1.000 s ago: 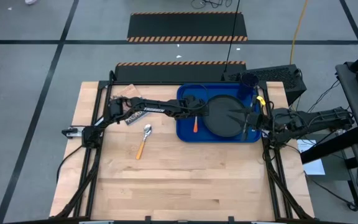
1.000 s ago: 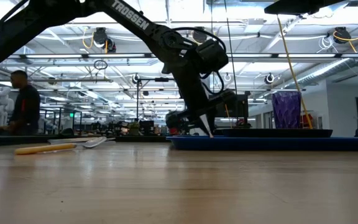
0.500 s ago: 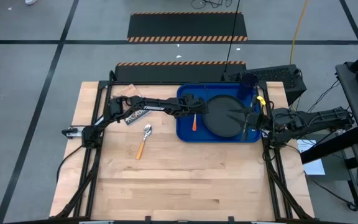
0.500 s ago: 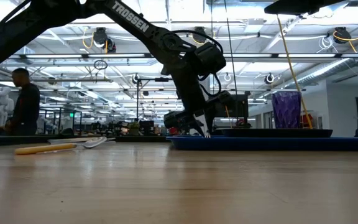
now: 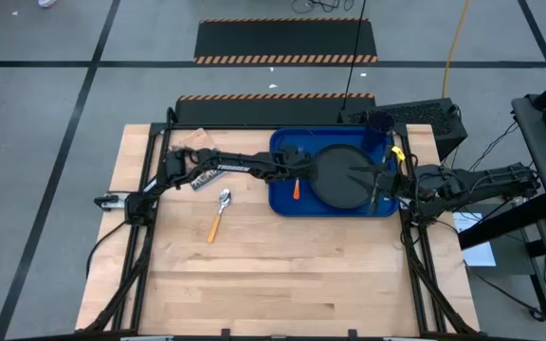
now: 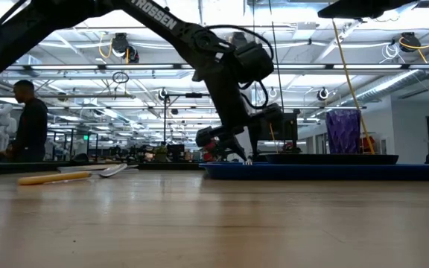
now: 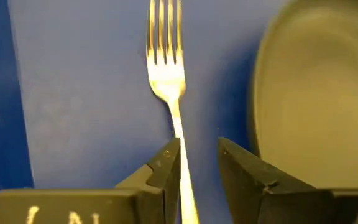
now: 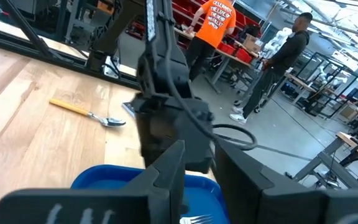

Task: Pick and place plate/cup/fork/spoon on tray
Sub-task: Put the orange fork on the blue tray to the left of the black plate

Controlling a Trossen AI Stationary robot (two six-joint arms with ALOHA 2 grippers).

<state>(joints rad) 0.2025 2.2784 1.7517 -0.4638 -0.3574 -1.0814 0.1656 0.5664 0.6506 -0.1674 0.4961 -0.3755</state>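
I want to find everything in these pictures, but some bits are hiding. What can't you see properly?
- Fork: in the left wrist view the bottom edge cuts off its handle.
- Cup: in the low view the plate's rim hides its bottom.
- Spoon: in the low view it is too flat to tell its shape.
- Right gripper: its wrist view shows mostly the table and the room, so the tray is nearly all hidden.

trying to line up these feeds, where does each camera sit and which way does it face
High: above the table, looking straight down; both arms show, left gripper over the tray.
Low: at table-top height, looking level; left arm.
Left wrist: looks past its own fingers at the fork.
Right wrist: looks across at the left arm; own fingers.
Shared: the spoon, in high, low and right wrist.
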